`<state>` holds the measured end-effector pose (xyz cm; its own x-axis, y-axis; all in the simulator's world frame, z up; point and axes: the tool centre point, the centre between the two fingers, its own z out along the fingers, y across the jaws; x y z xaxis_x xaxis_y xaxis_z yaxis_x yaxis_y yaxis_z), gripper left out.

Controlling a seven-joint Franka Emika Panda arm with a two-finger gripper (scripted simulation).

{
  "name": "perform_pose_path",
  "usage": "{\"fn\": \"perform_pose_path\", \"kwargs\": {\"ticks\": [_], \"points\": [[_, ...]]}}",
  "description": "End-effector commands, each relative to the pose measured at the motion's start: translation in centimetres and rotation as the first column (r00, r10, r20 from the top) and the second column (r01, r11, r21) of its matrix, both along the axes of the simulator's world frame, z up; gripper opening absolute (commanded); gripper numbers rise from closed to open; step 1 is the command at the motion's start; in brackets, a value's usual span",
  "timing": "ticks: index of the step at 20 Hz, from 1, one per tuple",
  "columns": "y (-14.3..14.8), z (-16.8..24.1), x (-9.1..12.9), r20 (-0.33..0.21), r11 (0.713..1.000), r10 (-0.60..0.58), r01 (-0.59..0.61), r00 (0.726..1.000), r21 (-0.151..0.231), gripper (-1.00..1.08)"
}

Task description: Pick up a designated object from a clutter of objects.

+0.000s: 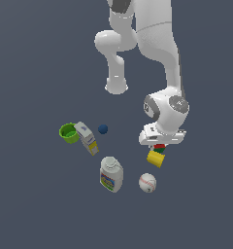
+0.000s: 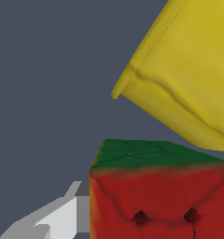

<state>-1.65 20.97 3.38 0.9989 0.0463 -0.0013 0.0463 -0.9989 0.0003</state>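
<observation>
The puzzle cube (image 1: 159, 147) shows only as a small red and green patch under my gripper (image 1: 160, 144), which stands low over it. In the wrist view the cube (image 2: 160, 200) is very near, with a red face and a green face. One pale finger (image 2: 58, 217) lies flush against its side with no gap. The other finger is hidden behind the cube. The yellow cup (image 1: 156, 158) lies right beside the cube, and in the wrist view (image 2: 188, 79) it sits tilted, close to the cube's green face.
A baseball (image 1: 147, 182) and a white labelled bottle (image 1: 110, 174) lie near the yellow cup. Toward the exterior view's left are a tiny blue ball (image 1: 103, 129), a white-yellow box (image 1: 86, 137) and a green cup (image 1: 69, 133). The arm's base (image 1: 116, 86) stands behind.
</observation>
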Motion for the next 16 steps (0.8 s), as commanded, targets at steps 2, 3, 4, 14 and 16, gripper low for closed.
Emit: {"fn": "perform_pose_path", "kwargs": {"ticks": [2,3,4,14,16], "points": [[0.0,-0.1,0.1,0.001,1.0,0.0,0.0,1.0,0.0,-1.0],[0.0,-0.1,0.1,0.001,1.0,0.0,0.0,1.0,0.0,-1.0],[0.0,-0.1,0.1,0.001,1.0,0.0,0.0,1.0,0.0,-1.0],[-0.3,0.5,0.2,0.001,1.0,0.0,0.0,1.0,0.0,-1.0],[-0.8,1.1,0.5,0.001,1.0,0.0,0.0,1.0,0.0,-1.0]]}}
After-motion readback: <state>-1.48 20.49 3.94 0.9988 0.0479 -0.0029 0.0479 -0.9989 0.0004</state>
